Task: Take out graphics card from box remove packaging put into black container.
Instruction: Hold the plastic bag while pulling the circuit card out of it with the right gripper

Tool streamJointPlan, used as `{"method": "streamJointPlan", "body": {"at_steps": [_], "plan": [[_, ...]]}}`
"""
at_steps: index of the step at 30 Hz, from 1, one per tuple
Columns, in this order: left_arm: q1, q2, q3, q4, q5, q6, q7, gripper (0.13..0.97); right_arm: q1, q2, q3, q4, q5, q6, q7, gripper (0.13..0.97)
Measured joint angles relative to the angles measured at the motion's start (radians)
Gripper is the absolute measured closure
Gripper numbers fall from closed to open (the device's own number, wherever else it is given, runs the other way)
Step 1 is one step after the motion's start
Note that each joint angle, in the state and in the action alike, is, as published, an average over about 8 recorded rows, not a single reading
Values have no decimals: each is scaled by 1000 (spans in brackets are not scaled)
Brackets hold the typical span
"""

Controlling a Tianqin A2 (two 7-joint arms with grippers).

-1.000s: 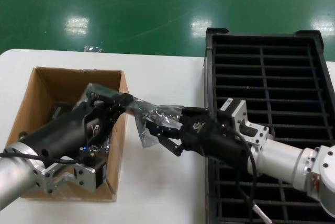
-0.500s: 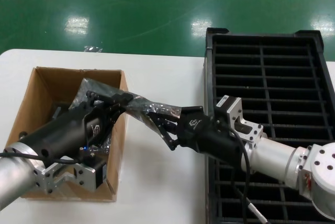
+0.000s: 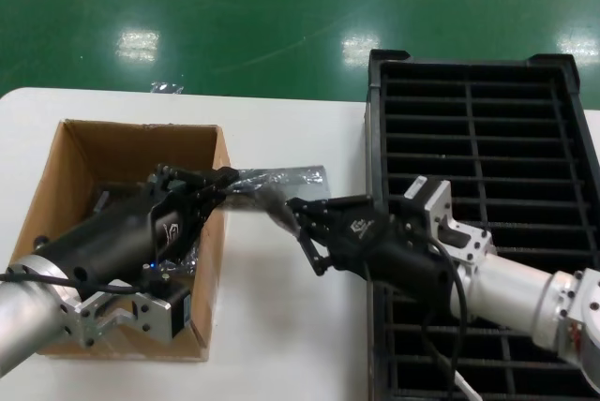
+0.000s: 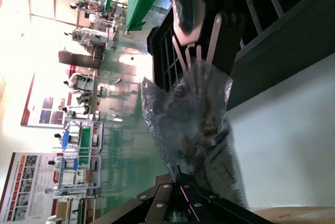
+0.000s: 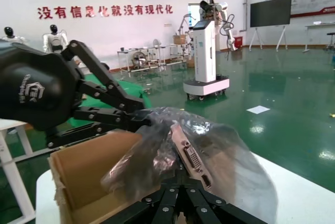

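Note:
The packaging [image 3: 281,179], a silvery crinkly bag, sticks out from my left gripper, just right of the brown box [image 3: 56,169], with a twisted lower part slanting down to my right one. My left gripper [image 3: 222,181] is shut on its left end above the box's right wall. My right gripper [image 3: 294,210] is shut on its lower part; its right end is free. The graphics card's silver bracket [image 5: 191,156] shows through the bag [image 5: 220,156] just above my right gripper [image 5: 181,175]. In the left wrist view the bag [image 4: 188,114] runs from my left gripper [image 4: 178,174] to the right one. The black container [image 3: 375,92] stands to the right, with the right arm across its near part.
More dark items lie inside the box [image 3: 103,200]. A small scrap of clear plastic [image 3: 167,88] lies at the table's far edge. The white table [image 3: 281,326] shows between box and container. Green floor lies beyond.
My right gripper, open around the bag a second ago, has shut on it. The bag, crumpled and drooping before, now has a level free flap and a twisted part slanting down to my right gripper. The left arm has not moved.

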Motion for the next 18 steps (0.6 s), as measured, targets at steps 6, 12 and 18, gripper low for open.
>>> {"method": "streamJointPlan", "body": {"at_steps": [6,12,18], "plan": [[0,0,0,0,0,0,0,958,-18,24,2,35,-1,-5,5,962],[0,0,0,0,0,0,0,958,-17,19,2,25,-10,5,-17,962],[0,0,0,0,0,0,0,958,-1,1,1,-5,-20,14,-54,962]]}}
